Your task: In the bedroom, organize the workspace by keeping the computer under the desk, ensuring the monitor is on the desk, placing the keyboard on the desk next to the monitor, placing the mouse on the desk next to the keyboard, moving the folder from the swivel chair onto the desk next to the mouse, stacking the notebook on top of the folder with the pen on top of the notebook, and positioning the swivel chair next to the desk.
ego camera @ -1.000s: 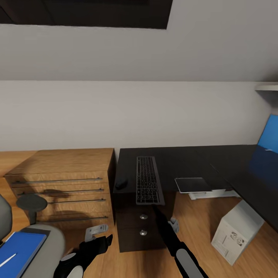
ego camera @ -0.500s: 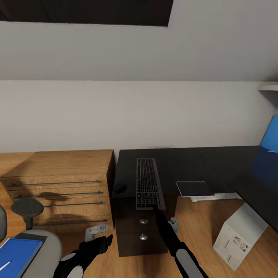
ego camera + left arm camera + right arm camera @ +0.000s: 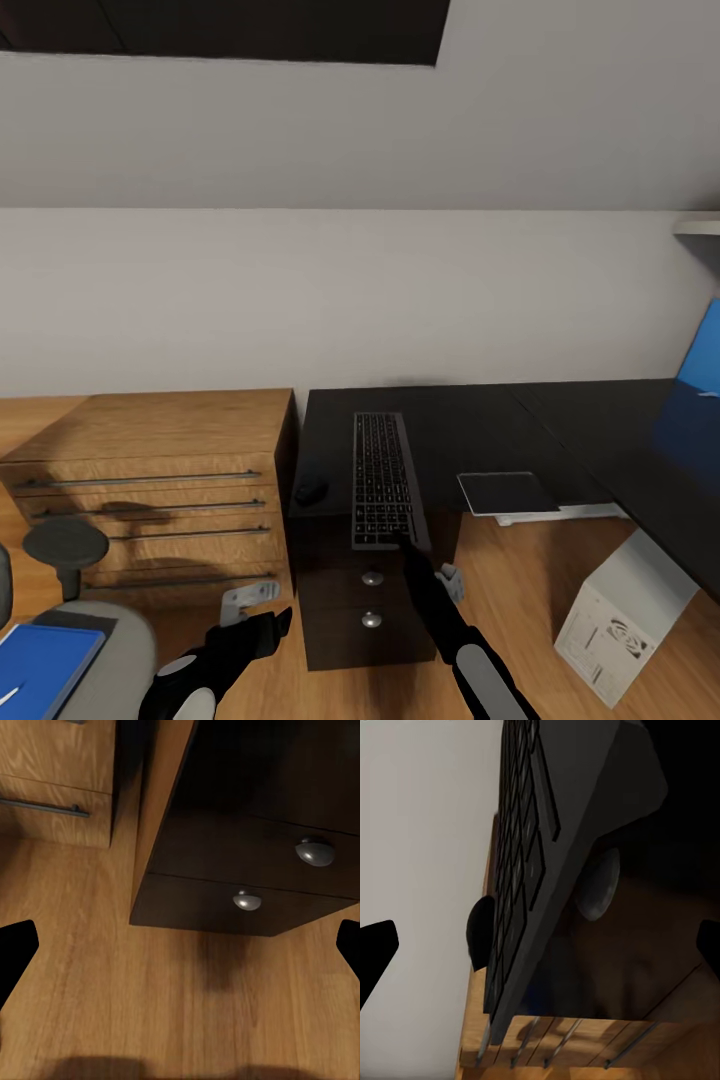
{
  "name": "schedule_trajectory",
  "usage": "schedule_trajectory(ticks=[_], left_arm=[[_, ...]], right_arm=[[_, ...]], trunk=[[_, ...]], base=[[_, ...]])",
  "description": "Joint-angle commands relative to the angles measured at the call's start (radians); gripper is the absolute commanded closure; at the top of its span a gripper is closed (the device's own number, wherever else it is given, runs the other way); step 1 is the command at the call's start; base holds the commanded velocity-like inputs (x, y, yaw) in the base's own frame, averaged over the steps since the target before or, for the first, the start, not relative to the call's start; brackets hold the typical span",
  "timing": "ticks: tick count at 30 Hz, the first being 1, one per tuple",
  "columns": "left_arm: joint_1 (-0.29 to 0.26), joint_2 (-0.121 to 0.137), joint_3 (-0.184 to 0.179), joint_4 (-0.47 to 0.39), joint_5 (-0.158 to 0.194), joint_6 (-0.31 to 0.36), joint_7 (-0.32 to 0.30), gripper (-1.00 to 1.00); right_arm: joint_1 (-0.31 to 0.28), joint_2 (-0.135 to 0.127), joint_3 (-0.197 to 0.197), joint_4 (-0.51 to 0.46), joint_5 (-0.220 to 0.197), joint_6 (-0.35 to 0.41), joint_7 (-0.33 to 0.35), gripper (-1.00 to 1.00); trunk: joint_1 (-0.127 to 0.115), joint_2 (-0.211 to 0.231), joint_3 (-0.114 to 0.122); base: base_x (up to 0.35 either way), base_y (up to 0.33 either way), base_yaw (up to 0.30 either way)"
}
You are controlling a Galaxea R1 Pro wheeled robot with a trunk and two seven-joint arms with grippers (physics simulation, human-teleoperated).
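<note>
We're at the keyboard step: the keyboard [image 3: 385, 478] lies lengthwise on the black table [image 3: 470, 425], its near end jutting out over the table's front edge above the silver drawer knobs [image 3: 372, 577], and the right tool [image 3: 415, 545] is reaching up to that overhanging end. In the right wrist view the keyboard's underside and key rows [image 3: 521, 870] loom between the tool's spread fingertips [image 3: 376, 945], so we read it as released, not yet gripping. The left tool [image 3: 262, 600] hangs low in front of the wooden dresser [image 3: 150, 480], fingers apart, holding nothing. The mouse [image 3: 311, 489] sits on the table just beside the keyboard, on the dresser side. The notebook [image 3: 505, 492] rests at the table's edge, on the keyboard's far side from the mouse; the computer [image 3: 620, 620] stands on the floor below the table. The folder [image 3: 40, 665] lies on the swivel chair [image 3: 105, 640]. Next, we judge, the right tool must close on the keyboard's end and shift it fully onto the table.
</note>
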Motion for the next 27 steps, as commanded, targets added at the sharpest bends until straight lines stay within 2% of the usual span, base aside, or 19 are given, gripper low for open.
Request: schedule_trajectory(ticks=[1, 8, 16, 17, 27], left_arm=[[-0.001, 0.001, -0.002, -0.002, 0.009, 0.0, 0.01, -1.0], [-0.001, 0.001, -0.002, -0.002, 0.009, 0.0, 0.01, -1.0], [-0.001, 0.001, -0.002, -0.002, 0.009, 0.0, 0.01, -1.0], [-0.001, 0.001, -0.002, -0.002, 0.009, 0.0, 0.01, -1.0], [-0.001, 0.0, -0.002, -0.002, 0.009, 0.0, 0.01, -1.0]], right_arm=[[-0.001, 0.0, 0.0, 0.0, -0.01, 0.004, 0.003, -1.0], [-0.001, -0.001, 0.0, 0.0, -0.01, 0.003, 0.003, -1.0], [-0.001, 0.0, 0.0, -0.001, -0.011, 0.003, 0.0, -1.0], [-0.001, 0.0, 0.0, -0.001, -0.011, 0.003, -0.002, 1.0], [-0.001, 0.0, 0.0, -0.003, -0.01, 0.001, -0.007, 1.0]], trunk=[[0.0, -0.001, -0.001], [0.0, -0.001, -0.001], [0.0, -0.001, -0.001], [0.0, -0.001, -0.001], [0.0, -0.001, -0.001]], base=[[0.012, 0.0, 0.0], [0.16, 0.06, 0.0], [0.022, 0.009, 0.0], [0.003, 0.001, 0.0], [0.0, 0.0, 0.0]])
